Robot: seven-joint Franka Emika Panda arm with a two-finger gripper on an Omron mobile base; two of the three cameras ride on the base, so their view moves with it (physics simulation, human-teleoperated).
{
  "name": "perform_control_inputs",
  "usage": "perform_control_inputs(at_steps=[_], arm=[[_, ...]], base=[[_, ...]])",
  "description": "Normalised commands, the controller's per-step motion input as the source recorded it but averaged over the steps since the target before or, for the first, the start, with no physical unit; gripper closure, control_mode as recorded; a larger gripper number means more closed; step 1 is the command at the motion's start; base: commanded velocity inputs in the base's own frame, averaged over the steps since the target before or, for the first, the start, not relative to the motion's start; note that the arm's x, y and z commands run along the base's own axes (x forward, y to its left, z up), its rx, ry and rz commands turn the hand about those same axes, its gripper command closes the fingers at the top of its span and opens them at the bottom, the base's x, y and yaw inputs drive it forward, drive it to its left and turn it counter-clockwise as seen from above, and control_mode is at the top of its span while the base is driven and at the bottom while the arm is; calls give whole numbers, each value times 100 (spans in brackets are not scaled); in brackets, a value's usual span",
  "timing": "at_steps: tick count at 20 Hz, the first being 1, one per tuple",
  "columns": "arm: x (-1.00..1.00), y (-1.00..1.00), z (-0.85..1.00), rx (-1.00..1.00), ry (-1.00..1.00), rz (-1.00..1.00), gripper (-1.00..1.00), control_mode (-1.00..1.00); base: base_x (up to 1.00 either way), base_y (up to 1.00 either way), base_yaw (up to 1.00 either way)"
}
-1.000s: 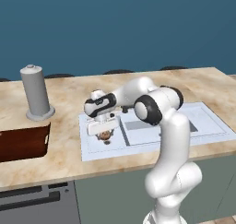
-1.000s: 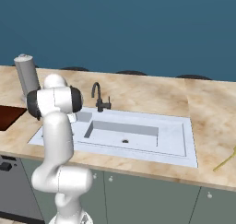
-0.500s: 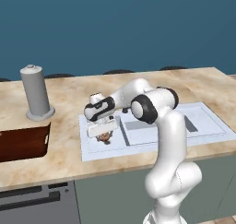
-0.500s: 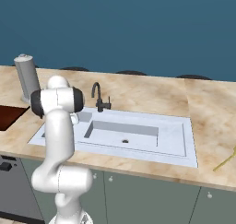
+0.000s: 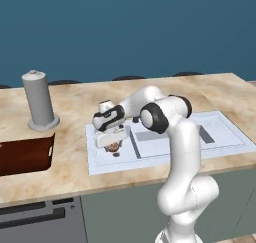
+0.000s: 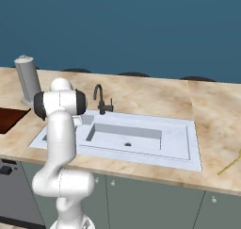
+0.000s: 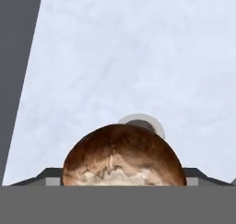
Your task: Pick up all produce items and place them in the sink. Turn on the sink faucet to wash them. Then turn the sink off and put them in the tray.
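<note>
brown produce item (image 7: 122,156) sits btwn claw (image 5: 113,142) tips, over sink (image 5: 165,149).

Brown produce item (image 7: 120,156) sits btwn pincer (image 5: 112,139) & sink (image 5: 165,146) drain (image 7: 141,123); basin floor beyond open.

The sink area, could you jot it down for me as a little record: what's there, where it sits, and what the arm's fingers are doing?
sink: pale double basin set in the marble counter
brown mottled produce item: between the gripper fingers, over the left basin, drain just in front of it
grip: fingers closed on the produce item, holding it
faucet: black gooseneck, behind the sink
tray: dark reddish-brown, left of the sink
grey cylinder: upright, behind the tray
</note>
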Motion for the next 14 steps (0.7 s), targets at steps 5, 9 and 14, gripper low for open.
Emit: perform_control_inputs(at_steps=[5, 9, 14], arm=[[20, 0, -12, 0, 0, 0, -100, -100], [-3, 0, 3, 0, -2, 0, -100, -100], [-69, -1, 94, 0, -10, -1, -100, -100]], base=[[0, 0, 0], [0, 0, 0], [0, 0, 0]])
